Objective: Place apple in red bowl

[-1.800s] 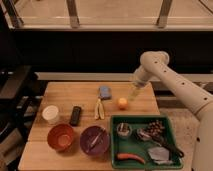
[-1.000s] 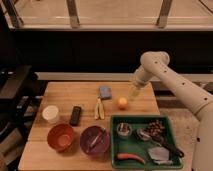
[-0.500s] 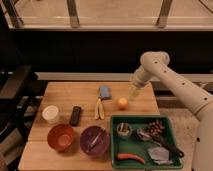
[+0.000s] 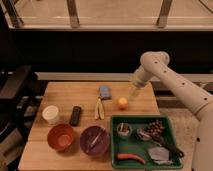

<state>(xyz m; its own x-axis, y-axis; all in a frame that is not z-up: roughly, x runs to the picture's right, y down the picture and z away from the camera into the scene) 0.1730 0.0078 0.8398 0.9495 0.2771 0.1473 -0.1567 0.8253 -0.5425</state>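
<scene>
The apple [image 4: 122, 103] is a small round yellow-orange fruit lying on the wooden table [image 4: 65, 92], right of the middle. The red bowl [image 4: 61, 136] stands at the table's front left, with a paler orange inside. My gripper [image 4: 134, 94] hangs from the white arm just right of and slightly above the apple, near the table's right edge.
A purple bowl [image 4: 94, 139] holding utensils stands right of the red bowl. A white cup [image 4: 50, 113], a black remote [image 4: 75, 115], a banana [image 4: 98, 108] and a blue sponge [image 4: 105, 92] lie on the table. A green tray [image 4: 170, 142] with a carrot [image 4: 130, 157] sits front right.
</scene>
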